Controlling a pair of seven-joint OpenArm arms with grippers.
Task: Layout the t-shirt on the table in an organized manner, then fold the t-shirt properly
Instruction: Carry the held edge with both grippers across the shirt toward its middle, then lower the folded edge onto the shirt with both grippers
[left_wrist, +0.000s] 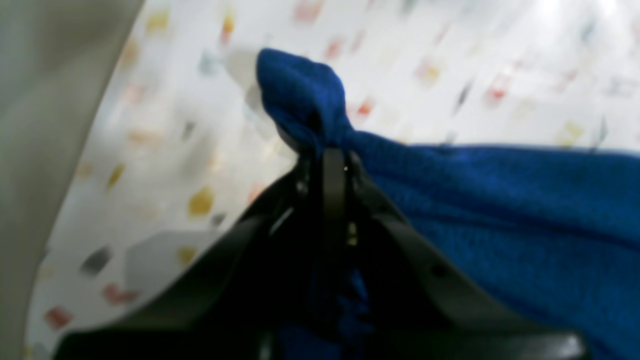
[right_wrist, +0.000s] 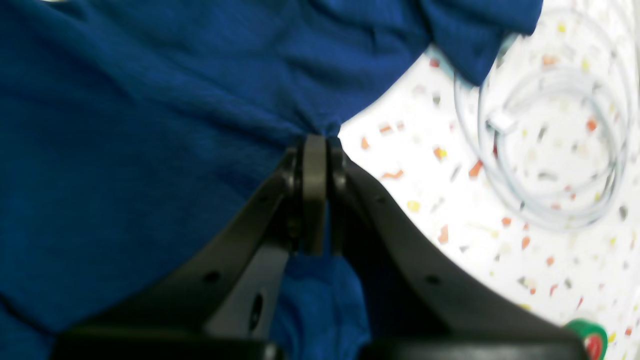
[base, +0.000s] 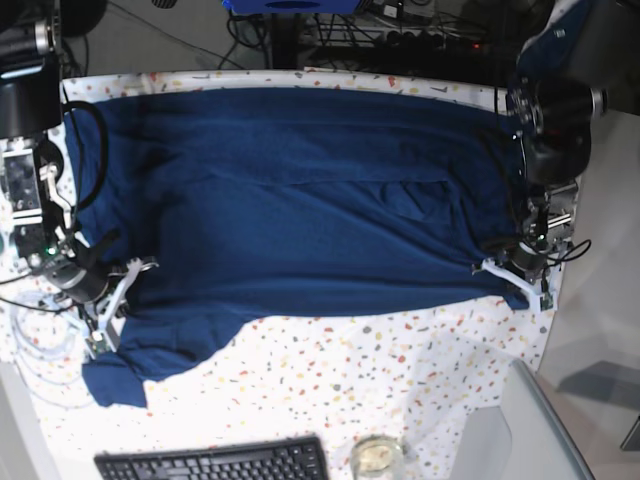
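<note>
- Left wrist view: the left end effector (left_wrist: 332, 152) is closed, pinching a bunched fold of the t-shirt (left_wrist: 500, 210). A small knob of blue fabric pokes out just beyond its tips, and the rest of the cloth stretches away to its right. The speckled desk (left_wrist: 165, 150) lies beyond and to the left of the tips; a plain grey surface (left_wrist: 45, 100) runs past the desk edge further left. The view is blurred.
- Right wrist view: the right end effector (right_wrist: 315, 145) is clamped on the edge of the t-shirt (right_wrist: 150, 125), its jaws pressed together with the fabric gathered into creases at the tips. The shirt fills the area ahead and to the left of it. To its right the desk (right_wrist: 425, 190) is bare of cloth, and a coiled white cable (right_wrist: 545, 130) lies there, its far side touched by a hanging shirt corner. A green-rimmed object (right_wrist: 592, 340) shows at the lower right corner, too cut off to identify.
- Base view: the t-shirt (base: 290, 210) lies spread wide across the desk (base: 380, 370), spanning between the two end effectors. The left end effector (base: 520, 265) holds one near corner, the right end effector (base: 105, 300) the opposite side, where a sleeve droops below it. A black keyboard (base: 210, 462) and a small glass (base: 375, 455) sit at the near desk edge, well apart from both.
</note>
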